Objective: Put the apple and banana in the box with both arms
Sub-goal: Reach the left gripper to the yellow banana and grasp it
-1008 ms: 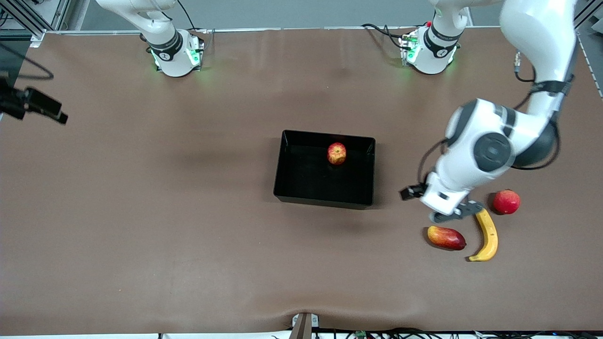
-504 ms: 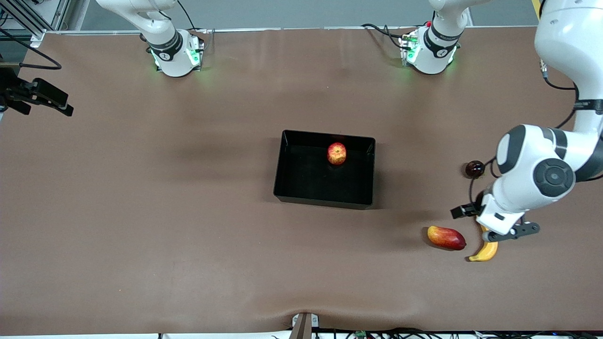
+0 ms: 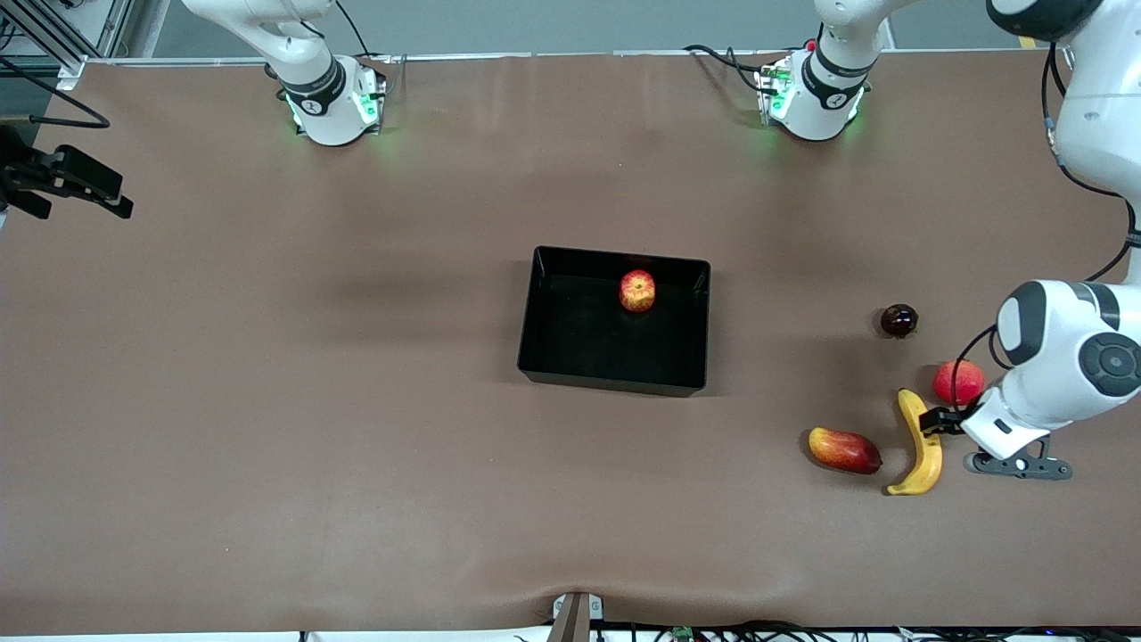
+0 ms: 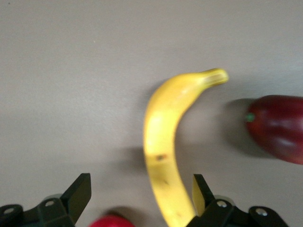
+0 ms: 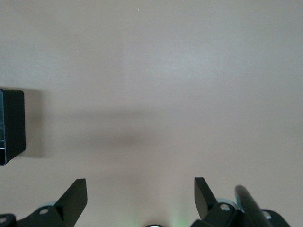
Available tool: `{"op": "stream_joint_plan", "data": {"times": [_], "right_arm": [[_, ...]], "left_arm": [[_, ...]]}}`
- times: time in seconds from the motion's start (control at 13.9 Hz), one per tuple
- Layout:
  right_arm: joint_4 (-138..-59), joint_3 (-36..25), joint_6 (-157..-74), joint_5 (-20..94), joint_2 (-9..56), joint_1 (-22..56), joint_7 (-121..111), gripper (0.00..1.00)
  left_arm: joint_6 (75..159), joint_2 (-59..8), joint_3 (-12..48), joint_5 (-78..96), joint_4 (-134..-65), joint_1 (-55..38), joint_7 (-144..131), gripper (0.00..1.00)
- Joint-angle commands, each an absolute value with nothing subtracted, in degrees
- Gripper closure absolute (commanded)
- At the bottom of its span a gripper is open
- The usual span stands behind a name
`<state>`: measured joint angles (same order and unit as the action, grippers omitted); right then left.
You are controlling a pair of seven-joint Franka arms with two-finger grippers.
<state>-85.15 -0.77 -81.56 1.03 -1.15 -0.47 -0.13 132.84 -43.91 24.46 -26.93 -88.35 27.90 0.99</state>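
Left gripper point(image 4: 137, 198) first: in the left wrist view its jaws stand wide apart at the bottom of the frame, gripping nothing, with the banana point(image 4: 171, 146) running up the middle of the picture between the two black fingers point(image 4: 78, 194). In the front view that left gripper point(image 3: 1016, 464) sits at the lower right, low over the banana point(image 3: 920, 443), as far as the high camera shows. So the fruit is lined up but no grasp is made!

Around it, a mango-like fruit point(image 3: 844, 449) lies beside the banana toward the frame's centre, a pinkish-red round fruit point(image 3: 958, 382) sits just above the banana's upper end, and a small dark round fruit point(image 3: 898, 320) rests higher up.

Right gripper point(image 5: 140, 198): jaws spread wide and empty too, looking down on bare desk with a corner of the box point(image 5: 10, 125) at the left edge; in the front view it waits at the upper left edge point(image 3: 62, 183).

Now the score. The apple point(image 3: 637, 290) lies inside the box point(image 3: 535, 312), centre frame, near its upper wall. Half done, I'd say. The banana is still out on the desk, well apart from the box, so grasping, carrying and dropping it in all remain.
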Motion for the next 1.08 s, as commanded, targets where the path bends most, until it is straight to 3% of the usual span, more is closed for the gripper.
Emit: {"op": "stream_joint_plan", "data": {"times": [0.0,0.14,0.29,0.36,0.5,0.79,1.01], "right_arm": [[-85.61,-0.18,-80.68,-0.87,-2.11,-1.41,-0.62,0.0],[-85.61,-0.18,-80.68,-1.23,-2.11,-1.49,-0.96,0.0],[-85.61,-0.26,-80.77,-1.14,-2.02,-2.02,-1.14,0.0],[-85.61,-0.26,-80.77,-1.06,-2.02,-2.11,-1.14,0.0],[-85.61,-0.18,-80.68,-0.79,-2.02,-2.02,-0.97,0.0],[-85.52,-0.18,-80.6,-0.35,-1.93,-2.11,-1.05,0.0],[-85.6,-0.18,-80.51,-0.35,-1.93,-2.2,-1.05,0.0]], "left_arm": [[134.29,-48.42,24.52,-27.86,-85.17,27.33,2.2,0.12],[135.52,-49.92,24.35,-27.69,-85.08,27.33,2.11,0.14],[135.61,-50.97,24.08,-27.6,-84.9,27.33,1.5,0.24],[135.53,-51.32,24.08,-27.6,-84.99,27.25,1.15,0.38],[135.53,-50.63,24.17,-27.51,-84.99,27.33,1.32,1.0],[132.99,-46.07,24.87,-26.19,-84.99,27.6,1.41,1.0],[125.28,-40.19,28.29,-22.44,-84.99,27.51,0.45,1.0]]}}
